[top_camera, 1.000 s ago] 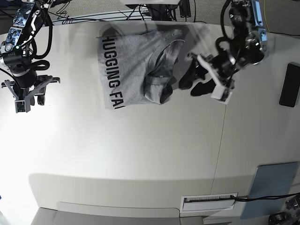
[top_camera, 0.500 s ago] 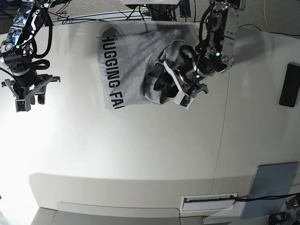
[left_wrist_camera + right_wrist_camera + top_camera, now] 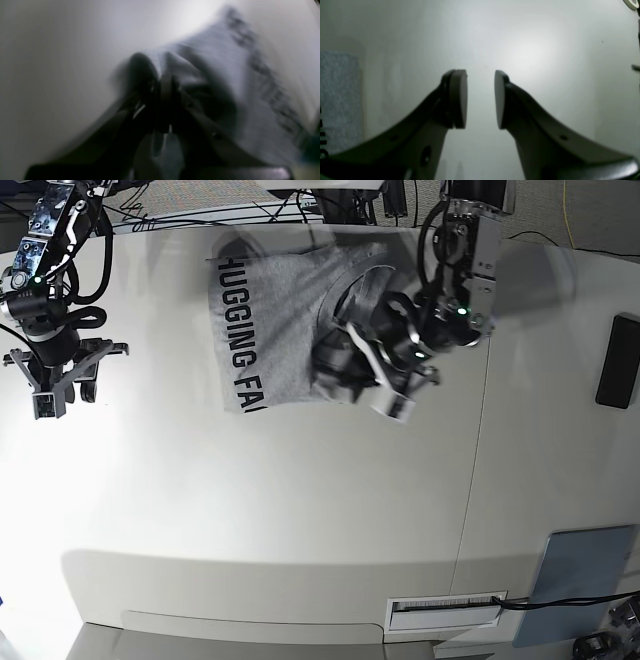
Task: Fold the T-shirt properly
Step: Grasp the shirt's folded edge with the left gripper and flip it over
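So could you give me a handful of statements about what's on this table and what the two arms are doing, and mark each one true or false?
1. The left gripper is down at the T-shirt. True.
2. The right gripper is clamped on cloth. False: its jaws stand apart over bare table.
3. The shirt shows black lettering. True.
4. The shirt lies spread flat with both sleeves out. False: it is partly folded and bunched near the left gripper.
5. Both arms work on the shirt. False: the right one is off to the side.
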You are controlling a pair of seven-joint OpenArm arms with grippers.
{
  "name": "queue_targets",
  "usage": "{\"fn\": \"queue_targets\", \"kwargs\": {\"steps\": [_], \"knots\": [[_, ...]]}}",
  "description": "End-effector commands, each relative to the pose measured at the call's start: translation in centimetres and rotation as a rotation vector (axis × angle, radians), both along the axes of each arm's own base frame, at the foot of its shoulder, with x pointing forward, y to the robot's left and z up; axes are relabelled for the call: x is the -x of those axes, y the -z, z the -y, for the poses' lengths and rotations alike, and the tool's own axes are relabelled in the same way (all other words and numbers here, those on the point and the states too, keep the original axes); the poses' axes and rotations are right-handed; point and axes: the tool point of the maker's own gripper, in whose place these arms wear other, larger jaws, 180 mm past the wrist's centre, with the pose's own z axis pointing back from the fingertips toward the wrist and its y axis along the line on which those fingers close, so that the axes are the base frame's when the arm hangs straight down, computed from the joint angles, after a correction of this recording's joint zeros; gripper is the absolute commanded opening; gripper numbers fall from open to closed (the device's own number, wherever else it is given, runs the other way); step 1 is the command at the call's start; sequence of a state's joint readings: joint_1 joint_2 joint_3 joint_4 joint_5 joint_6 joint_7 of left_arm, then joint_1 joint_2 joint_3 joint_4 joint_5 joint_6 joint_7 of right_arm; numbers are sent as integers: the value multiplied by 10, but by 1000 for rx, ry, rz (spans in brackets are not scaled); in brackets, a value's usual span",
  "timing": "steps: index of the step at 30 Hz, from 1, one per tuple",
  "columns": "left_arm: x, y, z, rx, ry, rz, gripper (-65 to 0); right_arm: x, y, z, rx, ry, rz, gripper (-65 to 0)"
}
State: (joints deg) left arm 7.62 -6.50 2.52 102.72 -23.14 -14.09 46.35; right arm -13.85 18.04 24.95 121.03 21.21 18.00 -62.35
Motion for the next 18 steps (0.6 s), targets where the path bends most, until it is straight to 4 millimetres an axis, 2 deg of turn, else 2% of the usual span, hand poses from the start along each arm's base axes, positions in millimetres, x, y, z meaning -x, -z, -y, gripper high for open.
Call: {"fn": "queue_targets", "kwargs": {"steps": [1,3,5,8,11,13,15,18], "knots": [[-14,-13,-17,-2,-54,54,-650,-5,-13,1,20,-13,45,-460],[-21,-12,-44,-23,-130,50,-650,-5,-13,1,20,-13,45,-460],[-22,-10,-62,-39,-175,34,-650,-6,-13,1,20,-13,46,-460],[-21,-6,-77,-58,-207,12,-650,-6,-13,1,20,-14,47,-460],[-20,-3,-81,-92,-212,10,-634,-6,-13,1,20,-14,47,-460],[-20,-3,-81,-92,-211,10,-574,-6,-13,1,20,-14,47,-460],[-20,-3,-81,-93,-207,11,-483,-6,-13,1,20,-14,47,-460],[-16,-4,-75,-111,-130,29,-369,-6,-14,0,18,-15,49,-460]]}}
